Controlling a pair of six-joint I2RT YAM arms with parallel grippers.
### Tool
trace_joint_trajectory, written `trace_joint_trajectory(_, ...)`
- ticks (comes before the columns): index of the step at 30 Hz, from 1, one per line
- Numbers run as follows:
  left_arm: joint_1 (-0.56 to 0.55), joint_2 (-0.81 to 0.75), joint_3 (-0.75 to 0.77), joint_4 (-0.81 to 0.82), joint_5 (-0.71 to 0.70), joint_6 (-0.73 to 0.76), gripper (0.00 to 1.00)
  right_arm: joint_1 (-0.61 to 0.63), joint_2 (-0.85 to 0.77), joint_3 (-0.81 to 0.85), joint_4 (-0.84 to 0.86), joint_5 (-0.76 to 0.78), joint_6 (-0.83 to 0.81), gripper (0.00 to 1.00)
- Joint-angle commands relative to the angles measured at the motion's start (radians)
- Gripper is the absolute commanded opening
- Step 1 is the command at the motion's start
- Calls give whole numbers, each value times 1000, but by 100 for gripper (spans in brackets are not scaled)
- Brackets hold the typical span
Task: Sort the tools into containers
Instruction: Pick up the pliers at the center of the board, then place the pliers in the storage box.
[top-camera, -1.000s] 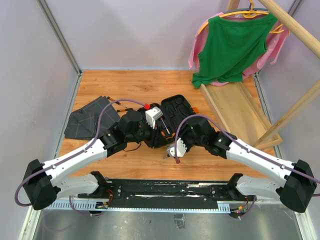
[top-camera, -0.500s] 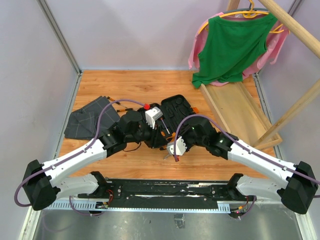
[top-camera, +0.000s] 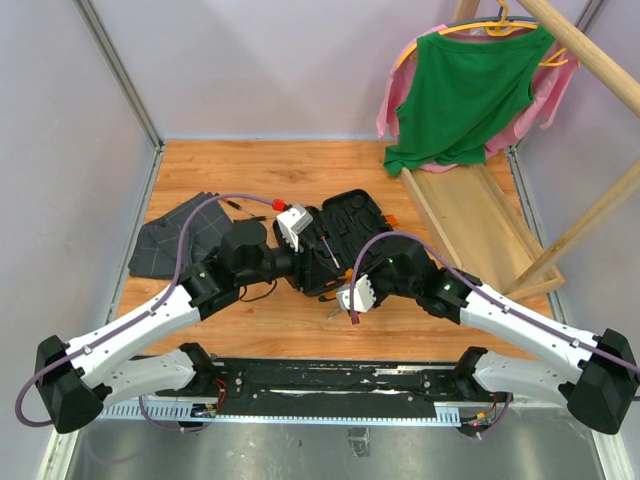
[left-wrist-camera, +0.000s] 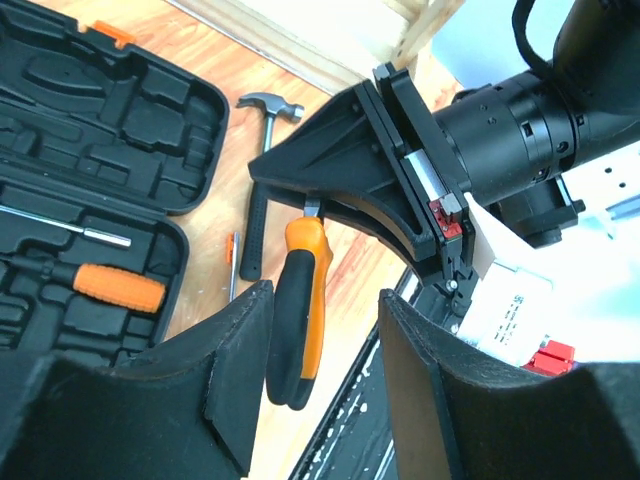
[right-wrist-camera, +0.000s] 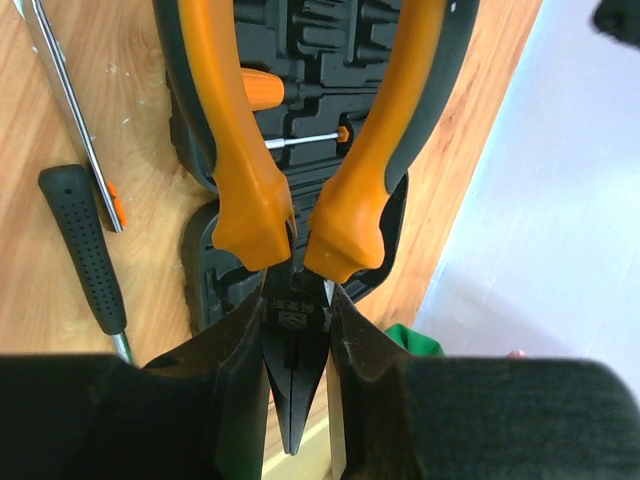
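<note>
The wooden table carries a long tray at far right, under a green shirt on a hanger, and a folded grey cloth at far left. Between them, near the middle, the black case lies open, with both halves flat and their moulded slots facing up. Both arms reach toward it from the near edge. The left gripper hovers at the case's left side, its fingers well apart and nothing clamped between them. The right gripper hangs just in front of the case, pinched narrow on the steel nose of the pliers, whose orange-and-black handles point back toward the case. The hammer lies on the wood just beside the case, outside it. An orange screwdriver sits in a slot of one case half. A thin loose utility knife lies on the table between the hammer's handle and the case.
</note>
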Motion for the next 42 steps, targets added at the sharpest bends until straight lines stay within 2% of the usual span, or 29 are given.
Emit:
trace_joint_trajectory(1, -5, -46, 27, 19, -97, -14, 51, 11, -33, -26, 66, -29, 111, 1)
trace_joint_trajectory(3, -5, -68, 22, 11, -180, -27, 53, 11, -43, -43, 103, -37, 168, 1)
trace_joint_trajectory(7, -3, -112, 10, -24, -388, -58, 56, -8, -51, -56, 195, -41, 405, 1)
trace_joint_trajectory(12, -3, -111, 13, -181, -799, -161, 57, -11, -67, -83, 245, -34, 584, 1)
trace_joint_trajectory(14, -4, -117, 2, -213, -852, -184, 57, -13, -79, -98, 260, -35, 660, 1)
trace_joint_trajectory(18, -3, -127, -38, -185, -831, -194, 58, -8, -127, -162, 347, -77, 772, 1)
trace_joint_trajectory(23, -3, -99, -42, -175, -837, -218, 59, -5, -174, -222, 450, -42, 947, 1)
trace_joint_trajectory(28, 8, -74, -50, -151, -817, -236, 60, -5, -156, -154, 308, 166, 1152, 1)
trace_joint_trajectory(34, 138, -23, -74, -110, -633, -265, 60, -7, -120, -108, 244, 339, 1356, 1)
trace_joint_trajectory(37, 192, -3, -89, -88, -579, -265, 60, -18, -104, -86, 235, 356, 1404, 1)
trace_joint_trajectory(42, 213, 25, -97, -60, -559, -247, 59, -88, -39, -12, 177, 264, 1455, 1)
